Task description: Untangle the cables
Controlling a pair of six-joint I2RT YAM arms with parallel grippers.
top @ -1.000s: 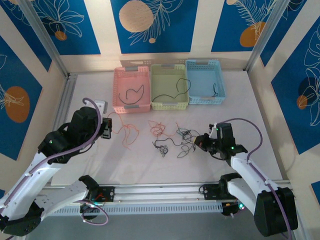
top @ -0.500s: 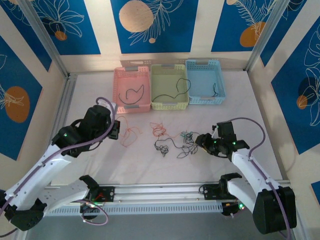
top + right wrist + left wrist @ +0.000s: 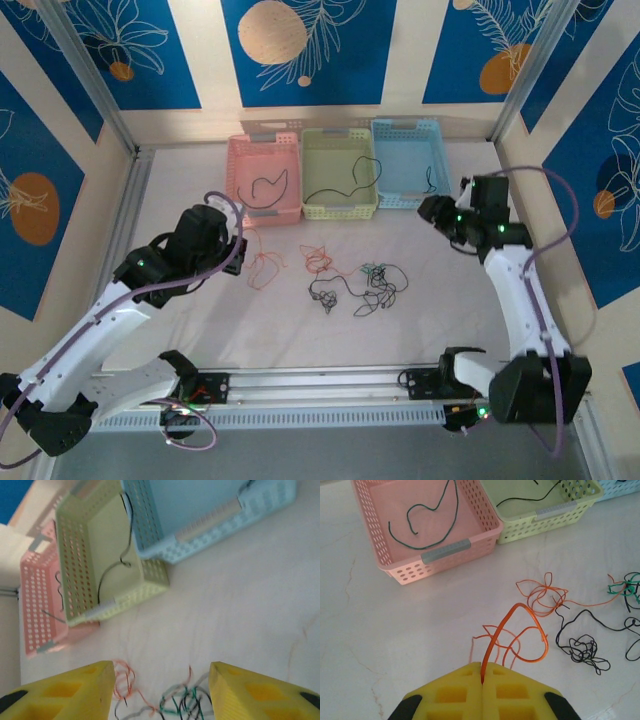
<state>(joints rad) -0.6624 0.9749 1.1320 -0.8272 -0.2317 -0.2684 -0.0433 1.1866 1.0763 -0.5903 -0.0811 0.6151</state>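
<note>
Over the table, right end effector swung toward baskets, seemingly empty.

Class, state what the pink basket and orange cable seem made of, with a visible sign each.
The pink basket: likely moulded plastic, matte; regular holes pierce its walls. The orange cable: probably insulated wire, smooth; it holds a springy arch.

Yellow fingers of right gripper spread wide. Between them, on the table, tangled cables: black, green, orange strands. Beyond, side by side: pink basket, green basket holding one black cable, blue basket.
</note>
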